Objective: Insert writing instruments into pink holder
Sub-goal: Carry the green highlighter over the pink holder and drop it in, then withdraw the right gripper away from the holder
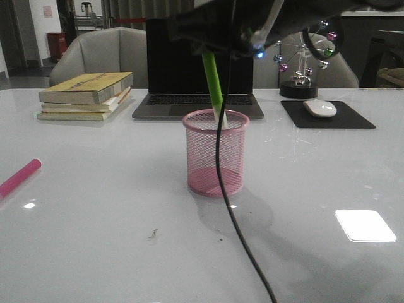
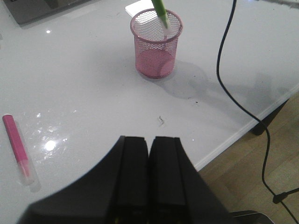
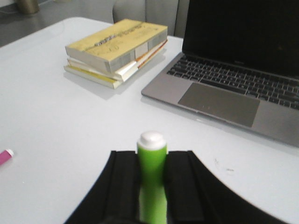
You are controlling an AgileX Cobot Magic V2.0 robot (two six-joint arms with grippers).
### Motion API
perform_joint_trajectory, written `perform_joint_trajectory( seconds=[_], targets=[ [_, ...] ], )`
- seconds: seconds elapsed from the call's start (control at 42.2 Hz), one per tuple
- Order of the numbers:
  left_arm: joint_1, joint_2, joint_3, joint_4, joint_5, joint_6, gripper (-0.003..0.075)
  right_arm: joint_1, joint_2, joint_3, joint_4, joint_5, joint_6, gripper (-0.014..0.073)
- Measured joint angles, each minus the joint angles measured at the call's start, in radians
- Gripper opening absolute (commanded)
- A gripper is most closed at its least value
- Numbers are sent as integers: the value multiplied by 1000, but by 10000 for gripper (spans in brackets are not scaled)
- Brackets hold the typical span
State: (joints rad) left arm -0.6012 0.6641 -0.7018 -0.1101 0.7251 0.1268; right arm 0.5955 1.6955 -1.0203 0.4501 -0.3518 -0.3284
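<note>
The pink mesh holder (image 1: 216, 161) (image 2: 156, 44) stands upright mid-table. The lime green pen (image 1: 213, 79) (image 2: 161, 7) (image 3: 152, 186) hangs tilted over it, its whitish tip just inside the rim, near the middle. My right gripper (image 3: 152, 156) is shut on this pen, above the holder. The pink pen (image 1: 19, 178) (image 2: 17, 149) (image 3: 4, 156) lies flat on the table far to the left. My left gripper (image 2: 149, 140) is shut and empty, high over the table's near part, apart from both pens.
A stack of books (image 1: 85, 95) and an open laptop (image 1: 199, 76) stand behind the holder. At the back right are a mouse (image 1: 320, 108) on a black pad and a small ferris-wheel ornament (image 1: 303, 63). A black cable (image 1: 227, 189) hangs in front of the holder.
</note>
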Motion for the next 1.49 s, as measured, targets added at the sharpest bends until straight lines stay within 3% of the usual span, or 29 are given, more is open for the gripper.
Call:
perform_joint_trajectory(
  seconds=[0.118,0.284,0.592,0.71,0.923,1.16,1.491],
  targets=[
    [0,0,0,0,0,0,91,0,57,0,1,-11,0,220],
    [0,0,0,0,0,0,91,0,83,0,1,-12,0,395],
    [0,0,0,0,0,0,91,0,-68,0,1,80,-2,405],
    [0,0,0,0,0,0,91,-4,-218,0,-33,249,-14,405],
    [0,0,0,0,-2,0,91,-46,-475,0,-162,732,-21,370],
    [0,0,0,0,-2,0,91,-207,-656,0,-195,1192,34,307],
    [0,0,0,0,-2,0,91,-367,-865,82,-267,1406,207,309]
  ],
)
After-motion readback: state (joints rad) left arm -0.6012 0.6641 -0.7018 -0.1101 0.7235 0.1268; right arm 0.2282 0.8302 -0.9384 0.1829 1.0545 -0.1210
